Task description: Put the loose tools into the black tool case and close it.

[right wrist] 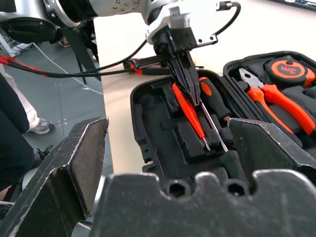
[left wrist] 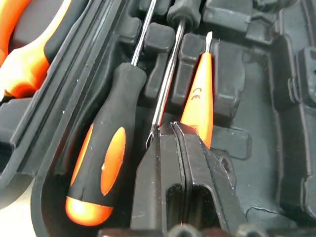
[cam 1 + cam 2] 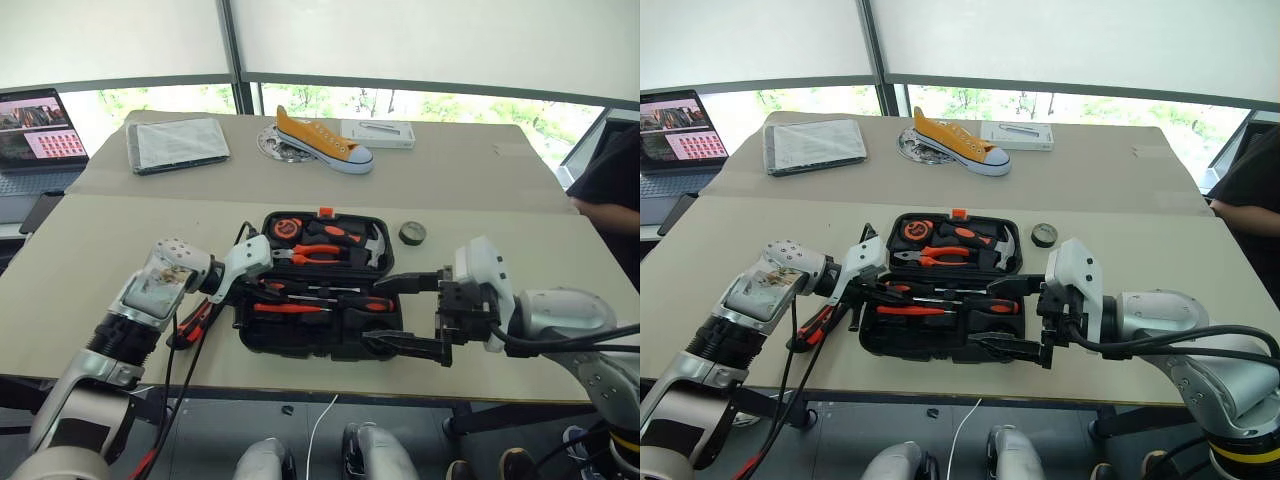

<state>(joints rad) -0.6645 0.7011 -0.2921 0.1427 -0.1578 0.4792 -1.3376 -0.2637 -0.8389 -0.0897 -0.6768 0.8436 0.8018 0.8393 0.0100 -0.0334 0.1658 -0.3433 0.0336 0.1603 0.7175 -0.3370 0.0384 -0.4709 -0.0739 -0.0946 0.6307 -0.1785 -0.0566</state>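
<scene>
slim orange screwdriver (image 2: 201, 101) in black tool case (image 3: 262, 340), just beside closed left pincer (image 2: 174, 129), right pincer (image 3: 400, 312) wide

Yellow sneaker (image 3: 322, 141) on metal plate (image 3: 278, 146), far edge of table (image 3: 90, 260). White box (image 3: 379, 133) beside it. Grey folder (image 3: 178, 143) toward far left corner. Open laptop (image 3: 35, 130) beyond left edge. Person's dark sleeve (image 3: 612, 190) at right edge.
</scene>
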